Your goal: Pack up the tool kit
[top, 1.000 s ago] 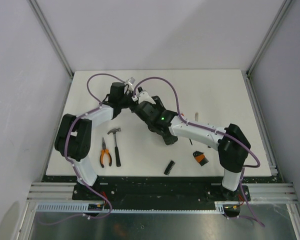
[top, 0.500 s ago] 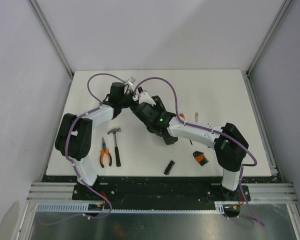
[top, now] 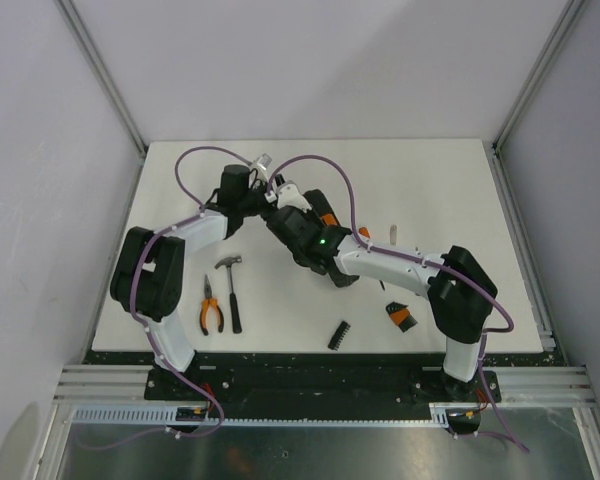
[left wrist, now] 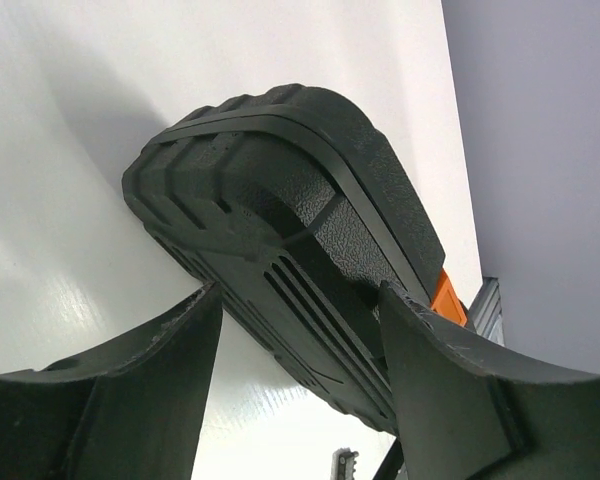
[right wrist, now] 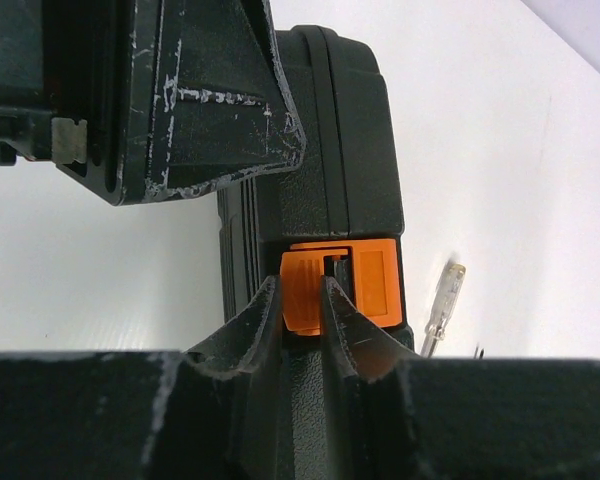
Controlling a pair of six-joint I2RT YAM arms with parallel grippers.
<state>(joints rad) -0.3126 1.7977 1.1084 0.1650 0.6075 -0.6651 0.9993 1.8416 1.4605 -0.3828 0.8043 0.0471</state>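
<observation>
Case (left wrist: pixel 280 200): mid-surface (top: pixel 430 180), between the two arms' ends.
Left tool (left wrist: pixel 300 295): at the case's left end, one finger on each side.
Right tool (right wrist: pixel 300 290): pinched on the latch (right wrist: pixel 375 285).
Pliers (top: pixel 211 305), hammer (top: pixel 231 290): side by side, near-left; pliers outermost.
Screwdriver (right wrist: pixel 442 300): just right of the case.
Bit strip (top: pixel 339 335): near edge, centre.

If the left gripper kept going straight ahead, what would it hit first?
The case. It fills the view just ahead of the left gripper, partly between its open jaws, though the exact depth is unclear.
</observation>
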